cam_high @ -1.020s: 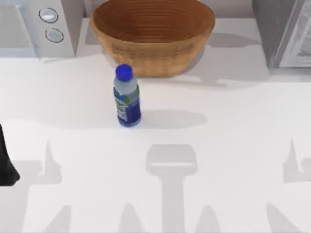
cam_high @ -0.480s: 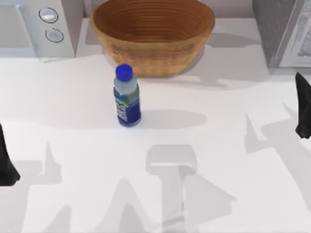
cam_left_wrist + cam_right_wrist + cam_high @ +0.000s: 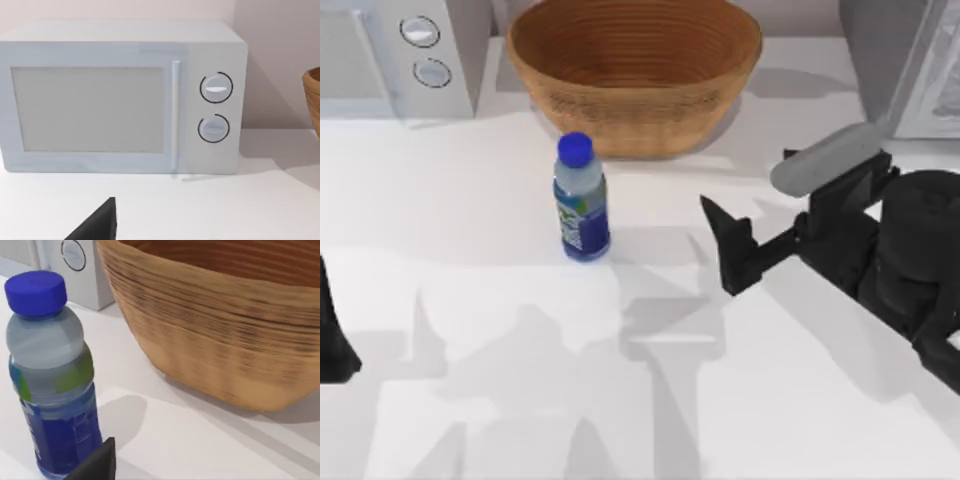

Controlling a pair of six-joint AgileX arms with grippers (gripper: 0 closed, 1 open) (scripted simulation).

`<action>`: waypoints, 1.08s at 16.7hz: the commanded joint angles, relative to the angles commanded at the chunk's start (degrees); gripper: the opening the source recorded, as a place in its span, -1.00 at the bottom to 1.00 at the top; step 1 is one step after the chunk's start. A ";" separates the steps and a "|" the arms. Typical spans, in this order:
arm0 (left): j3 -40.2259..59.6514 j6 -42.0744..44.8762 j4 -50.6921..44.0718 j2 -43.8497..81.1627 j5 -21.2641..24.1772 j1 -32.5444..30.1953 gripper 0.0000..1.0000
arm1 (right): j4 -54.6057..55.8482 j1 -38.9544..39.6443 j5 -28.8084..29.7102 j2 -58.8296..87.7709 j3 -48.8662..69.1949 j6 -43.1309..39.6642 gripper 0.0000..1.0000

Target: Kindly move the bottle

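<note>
The right gripper (image 3: 728,250) hangs over the surface (image 3: 620,400) with its jaws pointing toward the bottle (image 3: 581,200), to that bottle's right and still apart from it. Two dark fingers (image 3: 720,225) show with a gap between them, so the jaws are released and grip nothing. In the right wrist view the bottle (image 3: 50,375) stands upright close ahead, blue cap up, with the wicker bowl (image 3: 225,325) just behind it. From above, the bottle stands just in front of the bowl (image 3: 635,75), left of centre. A white microwave (image 3: 395,55) sits at the back left. The left gripper (image 3: 335,340) is parked at the surface's left edge; whether its jaws are apart I cannot tell.
</note>
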 joint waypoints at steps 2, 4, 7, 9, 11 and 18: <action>0.00 0.00 0.00 0.00 0.00 0.00 1.00 | 5.12 3.26 -0.22 9.38 3.23 0.00 1.00; 0.00 0.00 0.00 0.00 0.00 0.00 1.00 | 9.55 5.93 -0.40 16.61 6.12 0.05 1.00; 0.00 0.00 0.00 0.00 0.00 0.00 1.00 | 14.26 8.60 -0.58 23.16 9.28 0.12 1.00; 0.00 0.00 0.00 0.00 0.00 0.00 1.00 | 15.57 9.30 -0.61 24.68 10.18 0.14 1.00; 0.00 0.00 0.00 0.00 0.00 0.00 1.00 | 15.60 9.31 -0.62 24.71 10.20 0.14 1.00; 0.00 0.00 0.00 0.00 0.00 0.00 1.00 | 14.20 9.29 -0.58 27.11 13.97 0.12 1.00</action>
